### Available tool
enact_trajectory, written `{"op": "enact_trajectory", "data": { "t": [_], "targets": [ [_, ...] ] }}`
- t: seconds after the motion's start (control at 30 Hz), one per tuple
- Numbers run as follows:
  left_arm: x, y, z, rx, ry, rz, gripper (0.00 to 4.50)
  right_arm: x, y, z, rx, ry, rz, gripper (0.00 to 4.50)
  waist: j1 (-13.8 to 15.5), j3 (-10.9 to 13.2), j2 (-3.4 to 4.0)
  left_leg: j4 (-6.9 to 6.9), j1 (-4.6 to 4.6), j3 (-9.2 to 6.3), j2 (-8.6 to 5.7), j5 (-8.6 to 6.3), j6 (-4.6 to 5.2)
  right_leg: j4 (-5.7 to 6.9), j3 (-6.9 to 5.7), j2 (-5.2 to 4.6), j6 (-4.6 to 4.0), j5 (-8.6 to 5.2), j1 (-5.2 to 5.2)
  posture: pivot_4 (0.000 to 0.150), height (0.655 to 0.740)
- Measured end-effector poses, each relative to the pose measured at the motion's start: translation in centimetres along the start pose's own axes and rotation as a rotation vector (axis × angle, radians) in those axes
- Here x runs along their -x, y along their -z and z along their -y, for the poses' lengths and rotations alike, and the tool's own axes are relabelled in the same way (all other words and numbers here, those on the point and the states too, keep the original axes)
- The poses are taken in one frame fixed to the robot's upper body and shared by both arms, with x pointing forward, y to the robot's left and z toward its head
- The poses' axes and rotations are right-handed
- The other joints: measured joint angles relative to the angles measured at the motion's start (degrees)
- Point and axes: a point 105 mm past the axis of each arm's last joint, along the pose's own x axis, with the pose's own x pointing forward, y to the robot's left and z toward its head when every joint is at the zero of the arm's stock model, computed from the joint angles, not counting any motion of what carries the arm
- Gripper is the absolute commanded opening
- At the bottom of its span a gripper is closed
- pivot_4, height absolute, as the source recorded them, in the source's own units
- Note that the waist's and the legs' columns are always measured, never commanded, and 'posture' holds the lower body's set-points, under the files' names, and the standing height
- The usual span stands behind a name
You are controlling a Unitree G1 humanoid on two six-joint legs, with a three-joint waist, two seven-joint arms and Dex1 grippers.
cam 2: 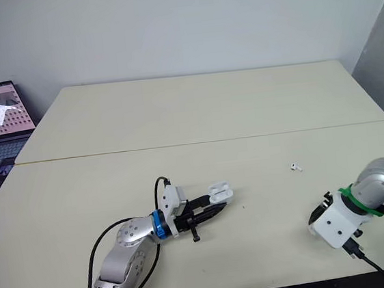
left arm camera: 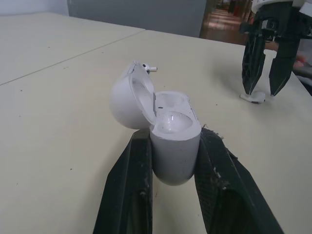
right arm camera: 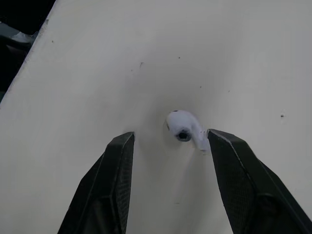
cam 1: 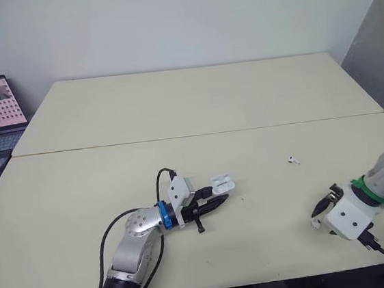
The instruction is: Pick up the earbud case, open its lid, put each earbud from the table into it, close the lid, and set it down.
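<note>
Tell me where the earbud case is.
In the head views the earbud case, lid open, is clamped in the left gripper near the table's front middle, left of the nearer loose earbud.

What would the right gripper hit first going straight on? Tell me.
Most likely the earbud, which the open right gripper straddles; then the table right under it.

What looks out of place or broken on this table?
Nothing looks broken or spilled. One earbud lies loose on the table, another earbud within the open right gripper. The left gripper holds the earbud case, lid open.
</note>
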Motion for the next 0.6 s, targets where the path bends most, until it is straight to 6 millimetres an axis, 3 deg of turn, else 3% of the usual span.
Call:
{"op": "enact_trajectory", "data": {
  "t": [0.17, 0.5, 0.6],
  "targets": [
    [-0.1, -0.1, -0.1, -0.005, -0.001, 0.003, 0.78, -0.3, 0.0, 1.1, 0.040, -0.020, -0.027, 2.44, 0.1, 0.0, 0.00, 0.01, -0.01, 0.01, 0.00, 0.00, -0.01, 0.00, 0.00, -0.01, 0.00, 0.00, -0.01, 0.150, 0.7400],
    [-0.1, 0.0, -0.2, -0.007, -0.004, -0.001, 0.78, -0.8, -0.3, 1.5, 0.011, -0.051, -0.033, 2.44, 0.1, 0.0, 0.01, 0.01, -0.01, -0.01, 0.00, 0.00, -0.01, 0.00, 0.01, -0.02, 0.00, 0.00, -0.01, 0.150, 0.7400],
    [-0.1, 0.0, -0.2, -0.008, -0.004, -0.002, 0.78, -0.9, -0.4, 1.4, 0.010, -0.056, -0.031, 1.85, 0.1, 0.0, 0.01, 0.01, -0.01, -0.01, 0.00, 0.00, 0.00, 0.00, 0.01, -0.02, 0.00, 0.00, -0.02, 0.150, 0.7400]
  ]
}}
